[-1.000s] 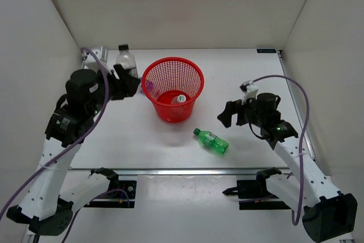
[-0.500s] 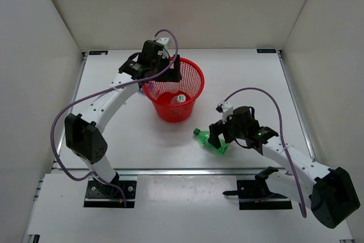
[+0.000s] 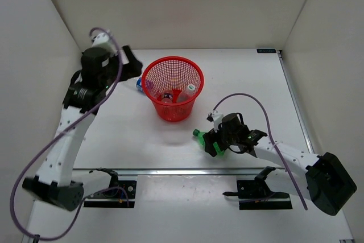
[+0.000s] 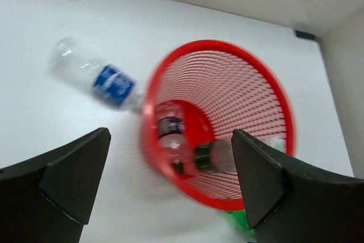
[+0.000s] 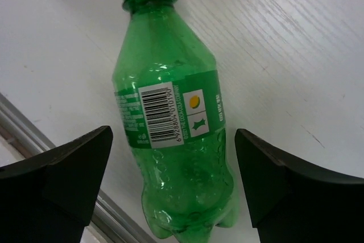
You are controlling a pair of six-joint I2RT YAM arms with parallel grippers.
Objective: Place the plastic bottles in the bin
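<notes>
- Two in the bin (image 3: pixel 172 58): dark-cap bottle (image 3: pixel 166 98), white-cap bottle (image 3: pixel 186 92).
- I've yet to bin blue bottle (image 4: pixel 94 75), green bottle (image 5: pixel 170 135).
- Left gripper (image 4: pixel 170 135) spread, empty; right gripper (image 5: pixel 173 134) spread astride green bottle.

The top external view looks down from high above the near edge of the tabletop (image 3: pixel 244 78) toward the far wall (image 3: pixel 182 9), far enough off to hold the whole surface. The left wrist view looks obliquely down past the left end effector (image 4: pixel 170 135), from some height, into the bin (image 4: pixel 239 95) and onto the blue-labelled bottle (image 4: pixel 96 78) beside it. The right wrist view sits close over the green bottle (image 5: pixel 170 140), facing almost straight down past the right end effector (image 5: pixel 173 134). The top view shares all 3 things with them.
</notes>
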